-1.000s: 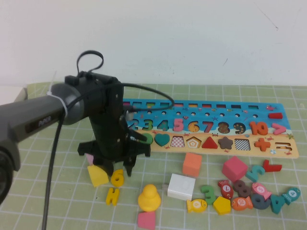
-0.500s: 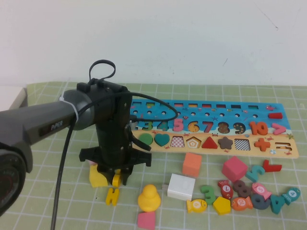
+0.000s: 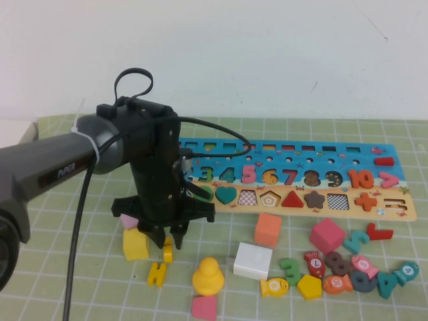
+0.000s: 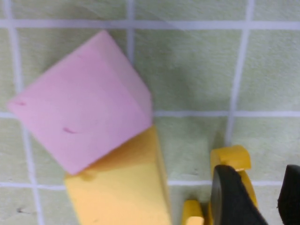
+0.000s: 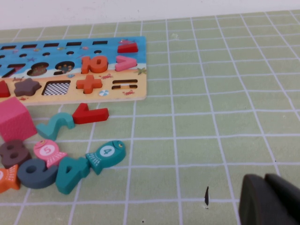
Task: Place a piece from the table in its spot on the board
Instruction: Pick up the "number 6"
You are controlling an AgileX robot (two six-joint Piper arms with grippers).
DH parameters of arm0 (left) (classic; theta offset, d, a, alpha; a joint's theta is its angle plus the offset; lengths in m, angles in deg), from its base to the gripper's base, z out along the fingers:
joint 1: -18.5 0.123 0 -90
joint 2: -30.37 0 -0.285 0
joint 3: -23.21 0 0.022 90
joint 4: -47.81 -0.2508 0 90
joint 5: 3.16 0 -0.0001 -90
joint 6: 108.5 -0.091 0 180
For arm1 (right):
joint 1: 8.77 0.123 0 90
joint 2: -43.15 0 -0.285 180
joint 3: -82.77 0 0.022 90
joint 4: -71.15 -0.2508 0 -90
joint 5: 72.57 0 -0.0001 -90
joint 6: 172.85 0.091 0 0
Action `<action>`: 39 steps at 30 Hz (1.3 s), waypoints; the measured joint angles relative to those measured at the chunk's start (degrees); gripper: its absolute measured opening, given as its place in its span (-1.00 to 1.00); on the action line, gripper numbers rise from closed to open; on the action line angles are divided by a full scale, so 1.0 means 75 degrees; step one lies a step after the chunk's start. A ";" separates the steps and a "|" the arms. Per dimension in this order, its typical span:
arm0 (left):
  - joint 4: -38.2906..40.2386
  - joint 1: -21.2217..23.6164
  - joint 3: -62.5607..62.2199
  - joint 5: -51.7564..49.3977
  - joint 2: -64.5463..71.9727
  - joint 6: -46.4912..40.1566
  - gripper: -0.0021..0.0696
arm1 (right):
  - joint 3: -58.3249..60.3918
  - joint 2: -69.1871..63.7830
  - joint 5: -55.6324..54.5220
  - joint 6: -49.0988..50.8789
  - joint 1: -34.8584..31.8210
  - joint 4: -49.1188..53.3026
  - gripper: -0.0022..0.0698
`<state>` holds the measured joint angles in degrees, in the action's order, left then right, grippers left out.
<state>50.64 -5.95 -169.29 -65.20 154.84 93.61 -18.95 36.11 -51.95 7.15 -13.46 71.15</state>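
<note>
1. One arm is at work on your left: the left gripper [image 3: 168, 239] points down at the table [image 3: 80, 281], its fingers closed partway above the piece [image 3: 167, 251], a small flat yellow numeral 6 standing on edge below them, just right of the yellow cube [image 3: 136, 245] and beyond the yellow H [image 3: 156, 273].
2. Your left wrist view adds what the high view lacks: a black finger [image 4: 229, 197] above the yellow piece [image 4: 234, 161], hiding part of it, and a pink block [image 4: 82, 101] leaning on the yellow cube [image 4: 117, 187].
3. Further right, the board [image 3: 394, 212] lies at the far side; the arm hides its left end, and an orange 6 [image 3: 270, 176] sits in the numeral row.
4. On the right, the right gripper [image 5: 269, 201] shows only as dark fingertips close together at the near edge of its own view, nothing between them, over bare mat; the high view misses it entirely.
</note>
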 joint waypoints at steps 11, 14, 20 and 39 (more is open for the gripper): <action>0.0782 -0.0016 0.0000 0.0345 0.0000 -0.0398 -0.37 | 0.0000 0.0000 0.0000 0.0000 0.0000 0.0000 -0.95; 0.1039 -0.0126 0.0000 0.0599 0.0000 -0.0519 -0.37 | 0.0000 0.0000 0.0000 0.0000 0.0000 0.0000 -0.95; 0.0799 -0.0534 0.0000 0.0602 0.0000 -0.0532 -0.37 | 0.0000 0.0000 0.0000 0.0000 0.0000 0.0000 -0.95; -0.0378 -0.0602 0.0000 -0.0204 0.0000 -0.0271 -0.34 | 0.0000 0.0000 0.0000 -0.0053 0.0000 0.0000 -0.95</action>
<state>47.81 -10.47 -169.29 -66.73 154.84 91.57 -18.95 36.11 -51.95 6.75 -13.46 71.15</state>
